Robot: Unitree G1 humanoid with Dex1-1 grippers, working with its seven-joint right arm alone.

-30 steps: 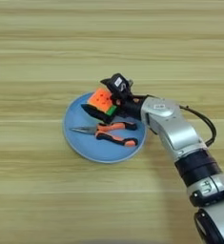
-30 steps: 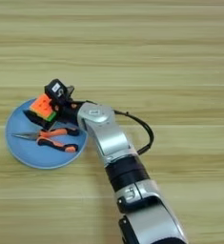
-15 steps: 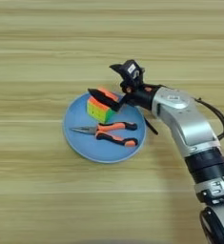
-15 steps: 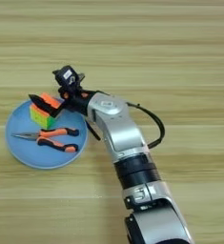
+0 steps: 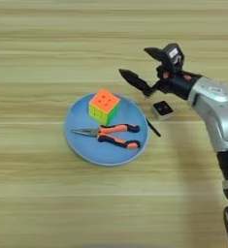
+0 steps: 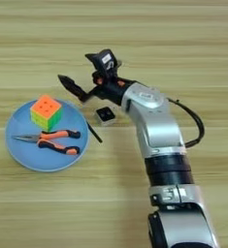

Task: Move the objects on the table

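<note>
Table (image 5: 38, 43) planks of light wood fill both views, though only the right eye view takes in the full width of the silver forearm (image 6: 156, 131) down to the bottom edge. On the blue plate (image 5: 81, 140) lie the pliers (image 5: 113, 135) and, behind them, the puzzle cube (image 5: 104, 105). Right of its rim, on bare wood, sits the white block (image 5: 162, 109), under the right gripper (image 5: 143, 68), whose fingers (image 5: 135, 81) are spread and empty.

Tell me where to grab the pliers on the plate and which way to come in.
Grip the pliers across the two orange-and-black handles, near their middle, coming straight down from above. They lie flat on the blue plate, handles toward the right and the thin nose pointing left. The puzzle cube sits just behind them, so keep the fingers clear of it.
</note>
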